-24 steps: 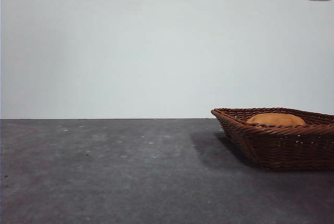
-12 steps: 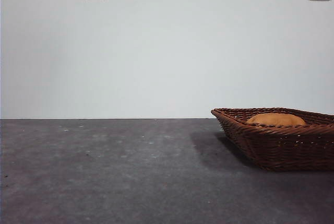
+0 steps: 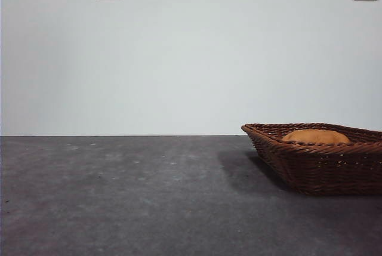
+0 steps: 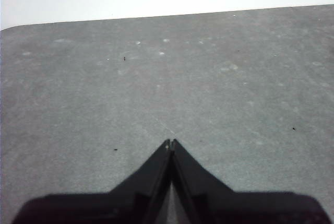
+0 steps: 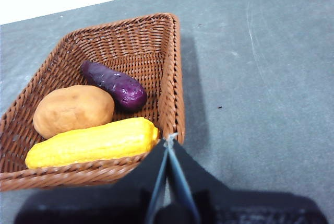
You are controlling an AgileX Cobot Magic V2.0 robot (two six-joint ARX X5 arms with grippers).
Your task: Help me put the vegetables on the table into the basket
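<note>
We look down from the right wrist and there they are, all three vegetables lying inside the basket (image 5: 169, 72): the corn cob (image 5: 94, 141) stretched along the near wall, the potato (image 5: 73, 110) just behind it and touching it, and the eggplant (image 5: 114, 84) angled beside the potato toward the far corner. From the front, only the rounded top of the potato (image 3: 315, 136) peeks over the braided rim of the basket (image 3: 310, 166), which sits at the right side of the table (image 3: 149, 196). The stretch of table we can see from the three views carries no vegetable at all. So we judge the job as good as done: nothing appears left to carry, and all that remains, if anything, is for the arms to settle.

Now the arms. The right gripper (image 5: 169, 139) hangs above the table just outside the basket's near corner, its two jaws pressed together with nothing between them. The left gripper (image 4: 170, 142) hovers over bare table well away from the basket, jaws likewise closed tip to tip and empty. Neither arm shows in the front view, so we take both to be raised and clear of the basket.
</note>
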